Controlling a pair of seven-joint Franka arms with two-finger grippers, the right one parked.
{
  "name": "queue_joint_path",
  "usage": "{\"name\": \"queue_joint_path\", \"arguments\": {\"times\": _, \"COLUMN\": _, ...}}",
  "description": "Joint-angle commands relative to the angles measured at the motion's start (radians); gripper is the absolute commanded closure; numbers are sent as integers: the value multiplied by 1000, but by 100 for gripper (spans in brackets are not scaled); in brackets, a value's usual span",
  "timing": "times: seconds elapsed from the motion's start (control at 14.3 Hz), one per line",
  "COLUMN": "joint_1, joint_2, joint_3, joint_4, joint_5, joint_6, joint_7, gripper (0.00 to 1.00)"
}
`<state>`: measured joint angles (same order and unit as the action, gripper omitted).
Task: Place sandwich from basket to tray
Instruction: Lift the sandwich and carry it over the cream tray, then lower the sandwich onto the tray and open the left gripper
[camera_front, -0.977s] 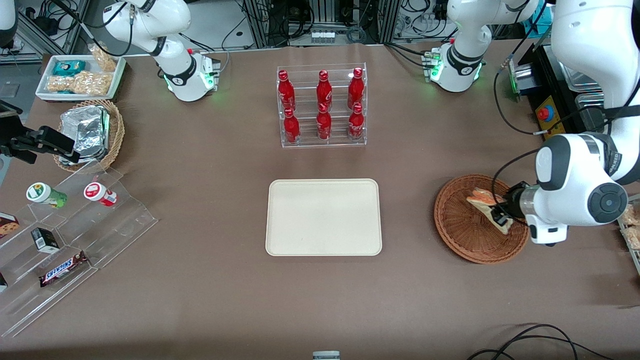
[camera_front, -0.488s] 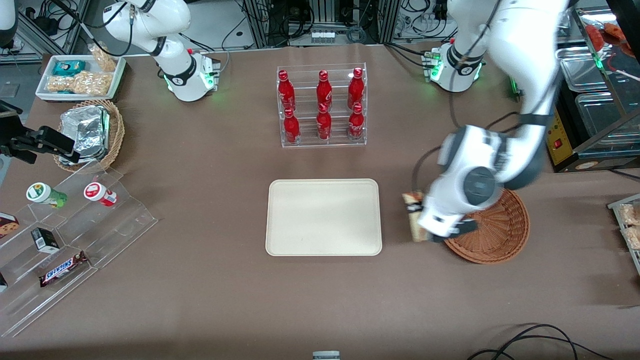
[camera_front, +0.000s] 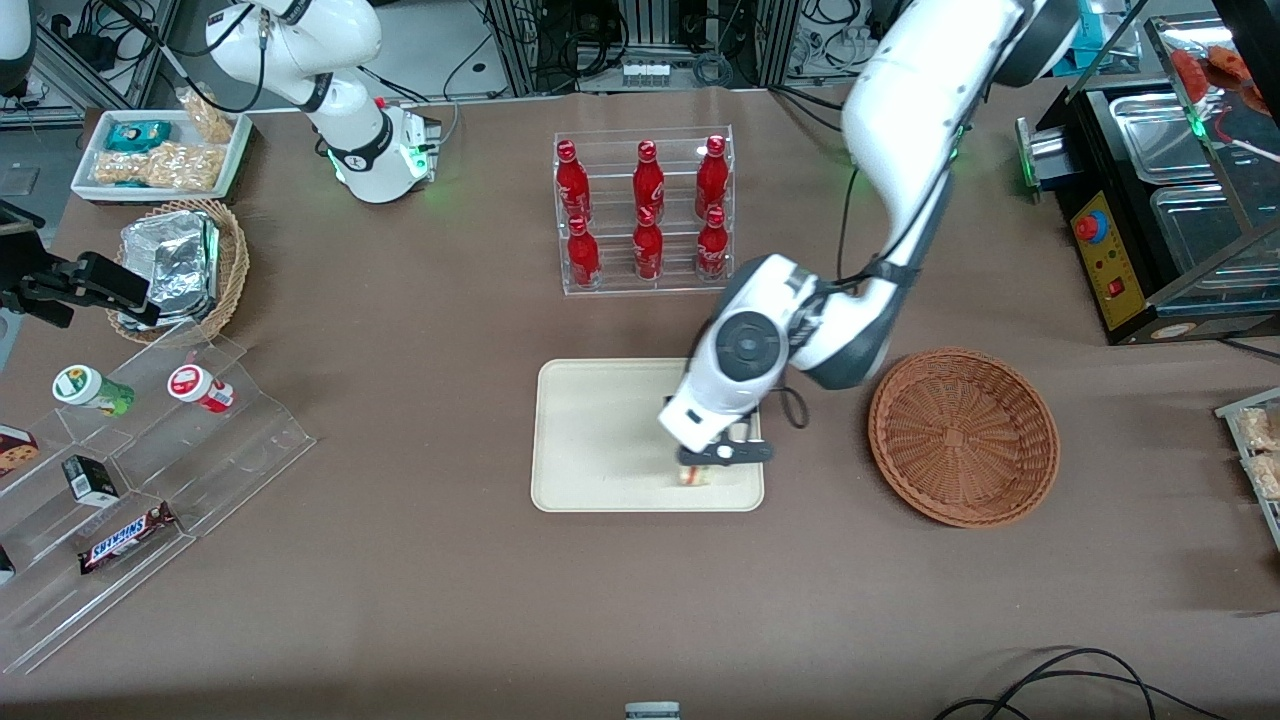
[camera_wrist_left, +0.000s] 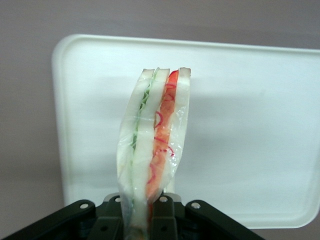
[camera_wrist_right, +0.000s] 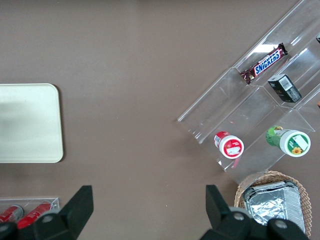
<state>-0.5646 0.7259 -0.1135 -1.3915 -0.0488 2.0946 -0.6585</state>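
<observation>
My left gripper (camera_front: 700, 465) is over the cream-beige tray (camera_front: 600, 440), at the tray's end nearer the basket and close to the front camera's edge. It is shut on the sandwich (camera_wrist_left: 152, 145), a wrapped wedge of pale bread with green and red-orange layers, held edge-on above the tray (camera_wrist_left: 250, 125). In the front view only a small bit of the sandwich (camera_front: 695, 477) shows under the wrist. The round reddish-brown wicker basket (camera_front: 963, 435) stands beside the tray, toward the working arm's end, with nothing in it.
A clear rack of red bottles (camera_front: 644, 212) stands farther from the front camera than the tray. Toward the parked arm's end are a tan wicker basket with foil packs (camera_front: 180, 265), a white snack tray (camera_front: 160, 152) and a clear stepped stand with snacks (camera_front: 130, 480).
My gripper has lifted the sandwich out of the reddish-brown basket and carried it sideways to above the tray. The basket now holds nothing.
</observation>
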Motion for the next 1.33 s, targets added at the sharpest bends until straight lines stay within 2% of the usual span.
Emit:
{"name": "queue_joint_path", "arguments": {"times": 0.0, "joint_1": -58, "joint_2": 59, "joint_3": 12, "joint_4": 62, "joint_5": -5, "joint_6": 42, "joint_7": -27, "gripper": 94}}
{"name": "queue_joint_path", "arguments": {"times": 0.28, "joint_1": -95, "joint_2": 104, "joint_3": 12, "joint_4": 55, "joint_5": 4, "joint_6": 143, "joint_7": -87, "gripper": 91}}
{"name": "queue_joint_path", "arguments": {"times": 0.49, "joint_1": -94, "joint_2": 101, "joint_3": 14, "joint_4": 58, "joint_5": 4, "joint_6": 142, "joint_7": -108, "gripper": 90}}
{"name": "queue_joint_path", "arguments": {"times": 0.77, "joint_1": -95, "joint_2": 101, "joint_3": 15, "joint_4": 55, "joint_5": 10, "joint_6": 140, "joint_7": -167, "gripper": 80}}
{"name": "queue_joint_path", "arguments": {"times": 0.84, "joint_1": -95, "joint_2": 99, "joint_3": 15, "joint_4": 54, "joint_5": 12, "joint_6": 140, "joint_7": -167, "gripper": 67}}
{"name": "queue_joint_path", "arguments": {"times": 0.91, "joint_1": -94, "joint_2": 99, "joint_3": 15, "joint_4": 54, "joint_5": 10, "joint_6": 140, "joint_7": -168, "gripper": 37}}
{"name": "queue_joint_path", "arguments": {"times": 0.98, "joint_1": -94, "joint_2": 95, "joint_3": 15, "joint_4": 52, "joint_5": 7, "joint_6": 139, "joint_7": -171, "gripper": 0}}
{"name": "queue_joint_path", "arguments": {"times": 1.12, "joint_1": -92, "joint_2": 66, "joint_3": 17, "joint_4": 45, "joint_5": 13, "joint_6": 121, "joint_7": -167, "gripper": 0}}
{"name": "queue_joint_path", "arguments": {"times": 1.26, "joint_1": -86, "joint_2": -38, "joint_3": 18, "joint_4": 19, "joint_5": 12, "joint_6": 15, "joint_7": -168, "gripper": 0}}
